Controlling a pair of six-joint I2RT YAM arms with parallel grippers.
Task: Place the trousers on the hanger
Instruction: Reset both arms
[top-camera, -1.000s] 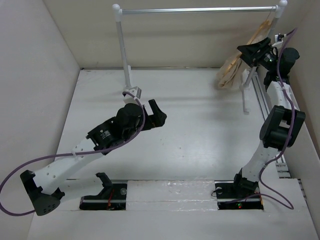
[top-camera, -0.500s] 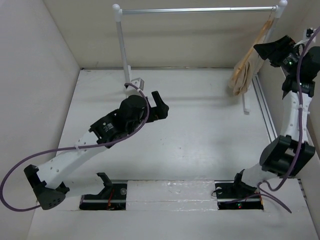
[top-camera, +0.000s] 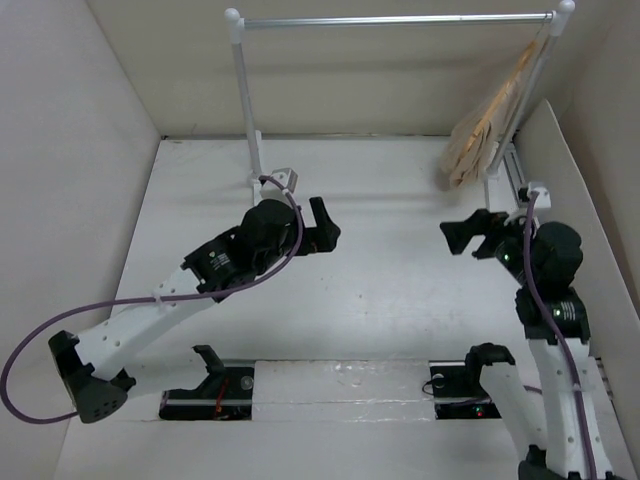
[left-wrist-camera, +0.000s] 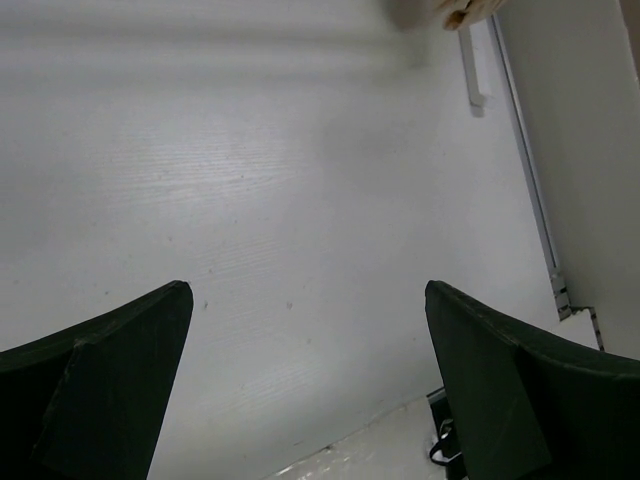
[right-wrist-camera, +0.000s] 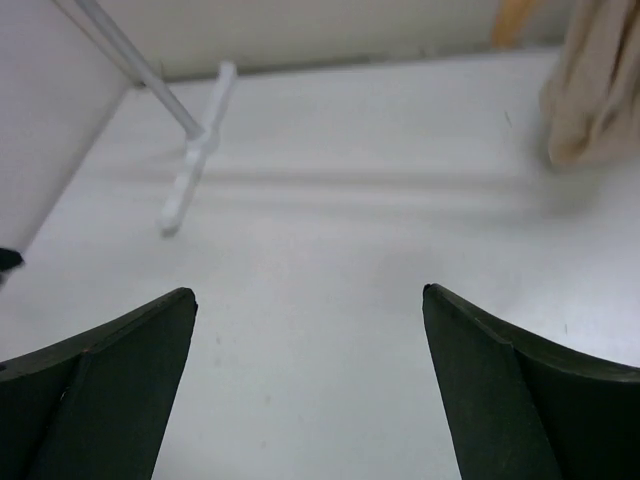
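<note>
The beige trousers (top-camera: 478, 135) hang draped over the light-brown wooden hanger (top-camera: 527, 62) at the right end of the rack rail. They also show at the top edge of the left wrist view (left-wrist-camera: 425, 12) and at the right of the right wrist view (right-wrist-camera: 598, 85), where a bit of the hanger (right-wrist-camera: 513, 20) shows too. My left gripper (top-camera: 327, 224) is open and empty over the table's middle (left-wrist-camera: 305, 292). My right gripper (top-camera: 471, 232) is open and empty, in front of and below the trousers, apart from them (right-wrist-camera: 308, 294).
The white-posted rack with a silver rail (top-camera: 390, 20) stands at the back; its left post (top-camera: 246, 105) and foot (right-wrist-camera: 193, 172) are near my left arm. Its right foot (left-wrist-camera: 472, 70) and a metal track (top-camera: 522, 185) run along the right wall.
My right arm has come away from the hanger at the back right, moving nearer, its gripper now well above the table. The trousers swung slightly. My left gripper shifted slightly right.
</note>
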